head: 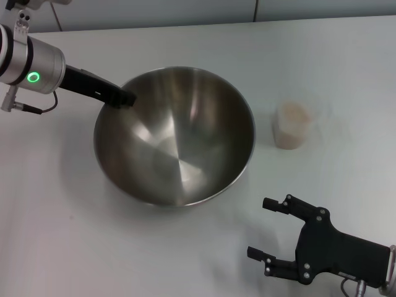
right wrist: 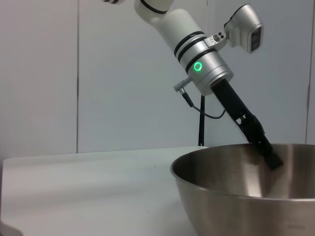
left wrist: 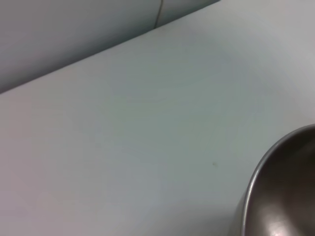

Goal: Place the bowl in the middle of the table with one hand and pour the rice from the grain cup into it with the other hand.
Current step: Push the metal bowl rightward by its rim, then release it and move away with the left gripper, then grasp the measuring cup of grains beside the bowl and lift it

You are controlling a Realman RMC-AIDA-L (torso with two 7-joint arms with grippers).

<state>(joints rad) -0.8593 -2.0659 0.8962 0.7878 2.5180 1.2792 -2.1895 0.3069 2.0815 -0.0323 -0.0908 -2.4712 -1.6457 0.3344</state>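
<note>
1. White and smooth, the table (head: 68, 216) fills the head view; a pale grey panelled wall runs behind its far edge, with a vertical seam near 12 o'clock.
2. At the centre of the table stands the bowl (head: 176, 139), deep, shiny steel, its inside bare of grains.
3. At 3 o'clock from the bowl, clear of its rim, the grain cup (head: 292, 125) stands upright with the rice (head: 293, 113) filling it near to the brim.
4. Nothing lies between the cup and the bowl; bare table separates them.
5. The left gripper (head: 122, 97) reaches in from 10 o'clock, its silver wrist with a green light ring sloping down so the dark fingers meet the bowl's rim at about 10 o'clock. They sit over the rim, closed on it, one tip showing inside the wall in the right wrist view.
6. The right gripper (head: 270, 229) hovers low at 5 o'clock from the bowl, well short of the cup. Its black fingers (head: 281, 204) are spread wide and hold nothing, tips pointing toward 9 o'clock.
7. The left wrist view shows only bare table, an arc of the bowl's rim and the wall behind.
</note>
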